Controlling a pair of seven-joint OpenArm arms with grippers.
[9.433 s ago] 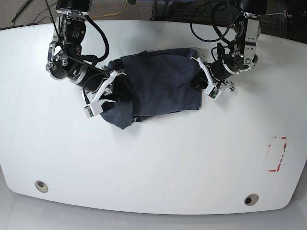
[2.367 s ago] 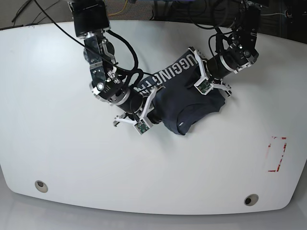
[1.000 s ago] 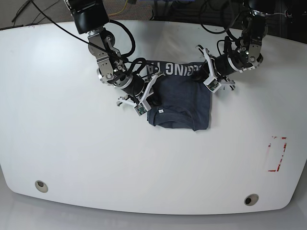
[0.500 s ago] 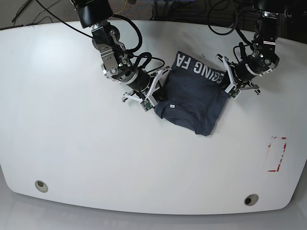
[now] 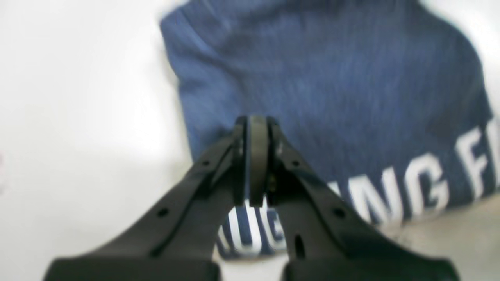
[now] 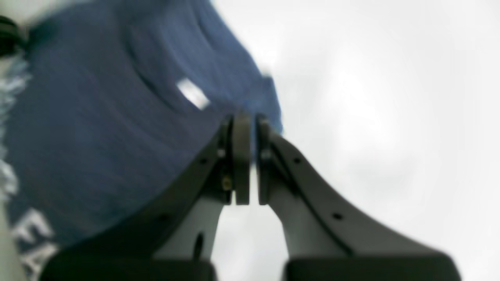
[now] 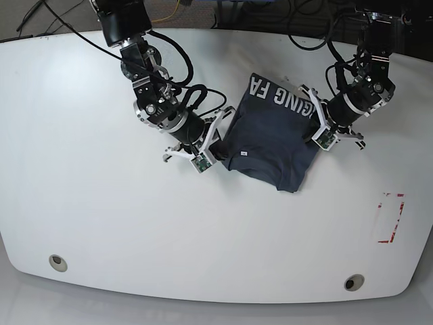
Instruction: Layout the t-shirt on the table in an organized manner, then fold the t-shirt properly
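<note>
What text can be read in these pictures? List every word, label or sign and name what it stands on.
"GING FA": white block letters on the t-shirt, base view; the rest of the print is cut off.
"UG" and "NG F": the same print in the left wrist view, blurred and split by the left gripper.
Small white neck label on the shirt: too small to read.
Red tape outline on the table: no text.

The glossy white table carries the bunched navy t-shirt.
</note>
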